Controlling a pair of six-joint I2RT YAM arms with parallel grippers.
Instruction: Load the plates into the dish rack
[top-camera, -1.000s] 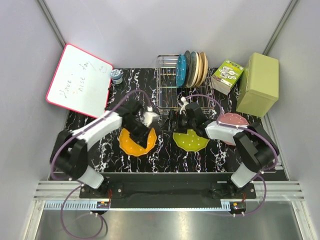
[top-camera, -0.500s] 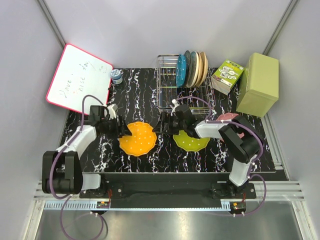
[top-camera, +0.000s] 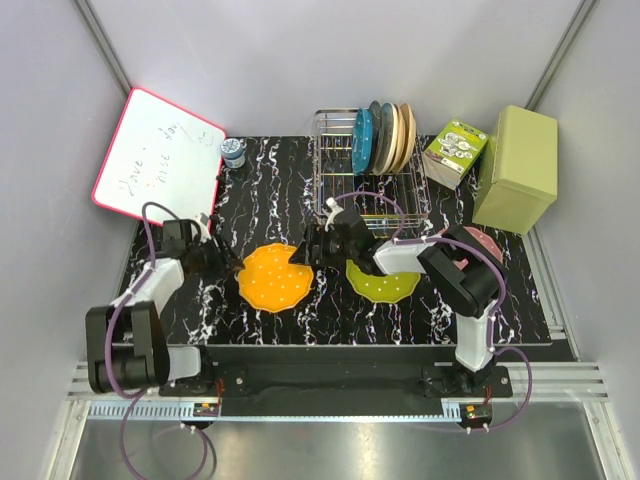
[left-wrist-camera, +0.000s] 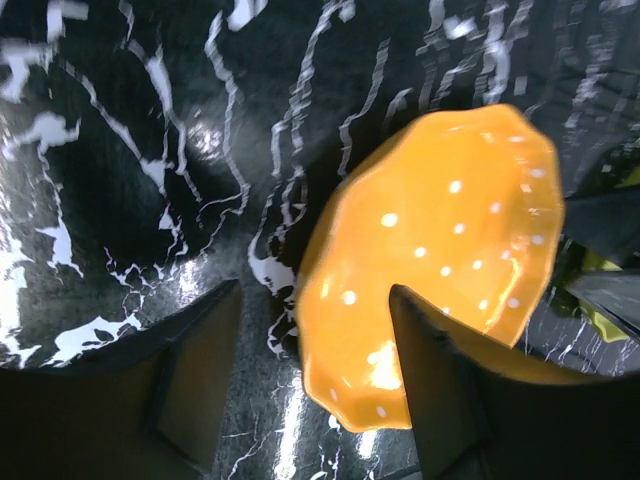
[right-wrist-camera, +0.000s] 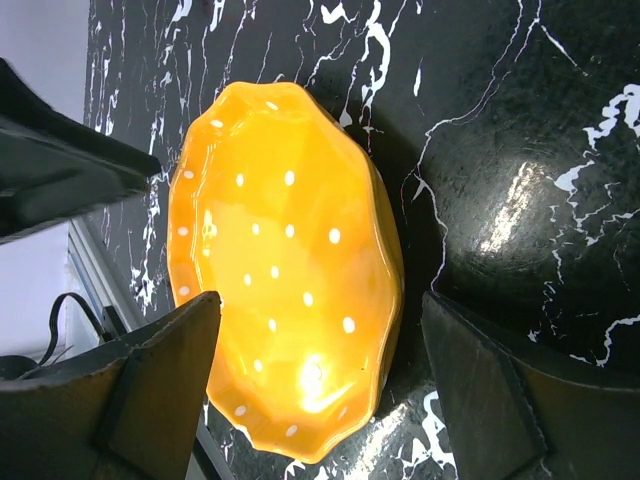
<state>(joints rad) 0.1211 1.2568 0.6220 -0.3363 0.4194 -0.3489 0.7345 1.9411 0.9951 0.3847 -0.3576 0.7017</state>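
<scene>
The orange plate (top-camera: 275, 279) lies flat on the black marble table (top-camera: 200, 310). My left gripper (top-camera: 231, 267) is open at its left rim, which sits between the fingers in the left wrist view (left-wrist-camera: 400, 260). My right gripper (top-camera: 306, 254) is open at the plate's right rim, straddling the plate (right-wrist-camera: 285, 260). The yellow-green plate (top-camera: 385, 285) lies to the right, partly under the right arm. The pink plate (top-camera: 476, 237) is mostly hidden by that arm. The bright blue plate (top-camera: 361, 141) stands in the chrome dish rack (top-camera: 338, 192).
Dark teal, beige and tan plates (top-camera: 392, 135) stand in the rack beside the blue one. A whiteboard (top-camera: 158, 160) leans at the back left with a small tin (top-camera: 233, 152) by it. A printed box (top-camera: 454, 150) and an olive-green box (top-camera: 516, 166) stand at the back right.
My left arm has swung left off the orange plate to its left rim. My right gripper has moved left from the yellow-green plate to the orange plate's right rim.
</scene>
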